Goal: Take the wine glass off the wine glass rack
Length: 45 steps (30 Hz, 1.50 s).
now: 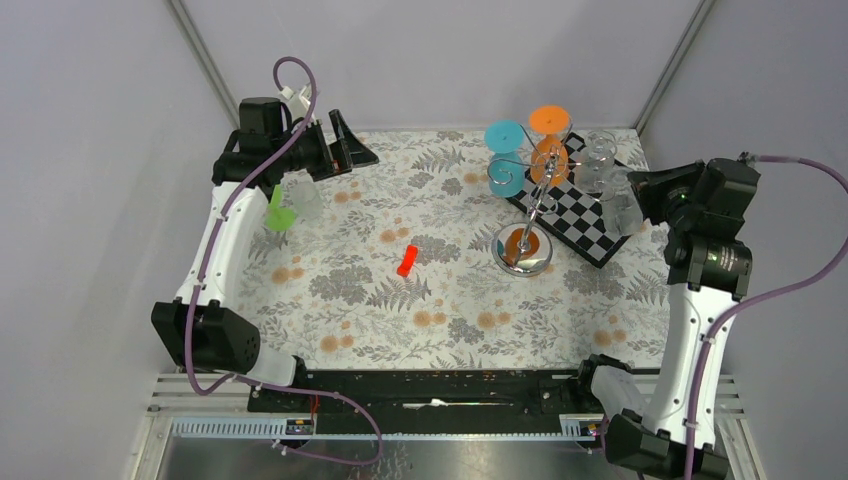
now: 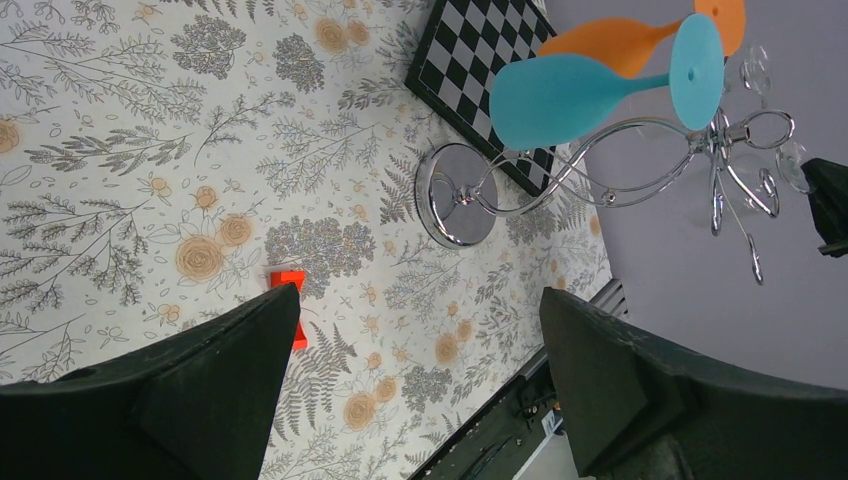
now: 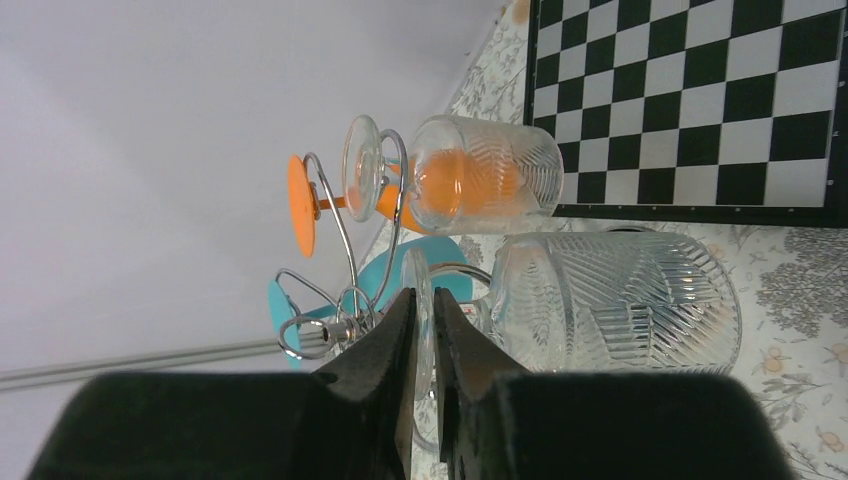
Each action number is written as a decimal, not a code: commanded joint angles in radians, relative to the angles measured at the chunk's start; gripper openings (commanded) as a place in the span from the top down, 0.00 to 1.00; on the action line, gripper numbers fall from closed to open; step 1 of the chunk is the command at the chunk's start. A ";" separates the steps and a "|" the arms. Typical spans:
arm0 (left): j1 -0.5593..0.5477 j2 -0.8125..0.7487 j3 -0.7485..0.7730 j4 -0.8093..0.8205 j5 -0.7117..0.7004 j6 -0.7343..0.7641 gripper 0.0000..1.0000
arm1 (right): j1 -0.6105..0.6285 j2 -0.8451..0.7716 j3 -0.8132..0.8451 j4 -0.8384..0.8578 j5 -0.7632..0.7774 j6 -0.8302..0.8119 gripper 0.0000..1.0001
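Right gripper (image 3: 422,310): fingers almost shut, pinching the thin round foot (image 3: 421,268) of a clear wine glass (image 3: 620,300), which shows edge-on between them. Grip looks made.

Location: the glass hangs bowl-down from a wire arm of the rack (image 2: 455,200), on the side facing the right arm and above the chequered board (image 3: 690,100). Long axis upright, foot at top in the loop, bowl low.

Key relation: the glass lies straight ahead of the right fingers, with the rack's pole beyond it. Judgement: the foot has to slide outward along the wire, away from the pole and toward the right arm, before any lowering. Tilting risks the second clear glass (image 3: 485,185) just beside it.

Left gripper (image 2: 420,300): wide open, empty, well apart from the rack. Right arm is the nearer one.

Views:
- Right wrist alone shows the foot between the fingers.
- Top view alone shows both arms and which side of the rack is being worked.
- Left wrist shows the rack side-on, with the teal glass (image 2: 560,100) and orange glass (image 2: 610,40) hanging. The clear glass is too faint there to place.
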<state>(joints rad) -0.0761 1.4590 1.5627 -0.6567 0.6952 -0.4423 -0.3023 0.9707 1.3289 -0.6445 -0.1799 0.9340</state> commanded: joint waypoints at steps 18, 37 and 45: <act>-0.041 0.019 0.117 0.020 0.033 -0.079 0.02 | -0.001 -0.087 0.283 -0.272 -0.138 -0.062 1.00; -0.154 0.003 0.106 0.161 0.106 -0.236 0.02 | -0.001 -0.278 0.075 0.005 -0.603 0.122 1.00; -0.204 -0.057 -0.058 0.472 0.161 -0.480 0.02 | -0.001 -0.323 -0.017 0.269 -0.737 0.380 1.00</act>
<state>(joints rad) -0.2520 1.4723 1.5948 -0.4595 0.7940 -0.7471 -0.3023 0.6682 1.3212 -0.6331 -0.7948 1.1374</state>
